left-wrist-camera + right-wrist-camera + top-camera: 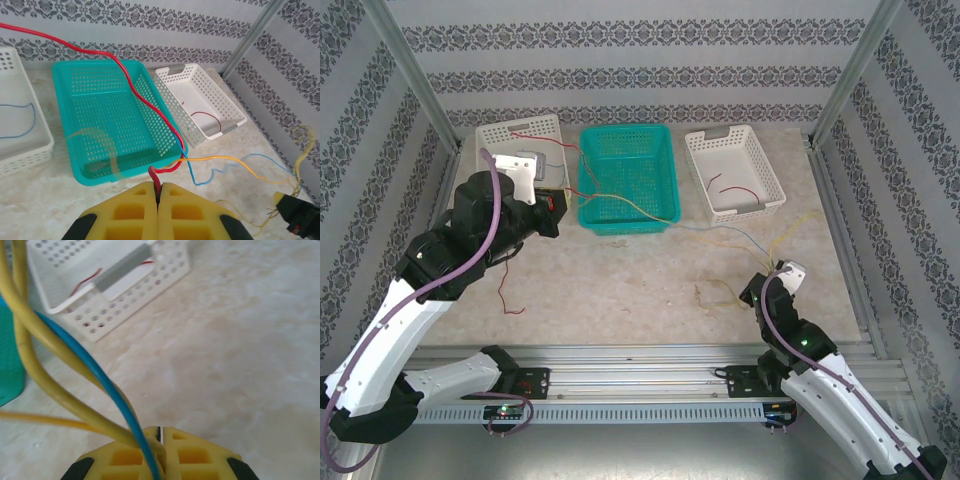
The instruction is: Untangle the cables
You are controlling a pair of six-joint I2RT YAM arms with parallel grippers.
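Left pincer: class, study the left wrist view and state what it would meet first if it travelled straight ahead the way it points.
Most likely the patterned back wall, beyond the red cable that the shut left pincer grips. Depth is hard to judge.

Premises: robotics lab test cell. Evidence: two arms bolted to an aluminium rail at the near edge of a marble-look table. Aluminium posts frame an enclosure lined with patterned wallpaper. Plastic baskets and loose cables are set out on the table.
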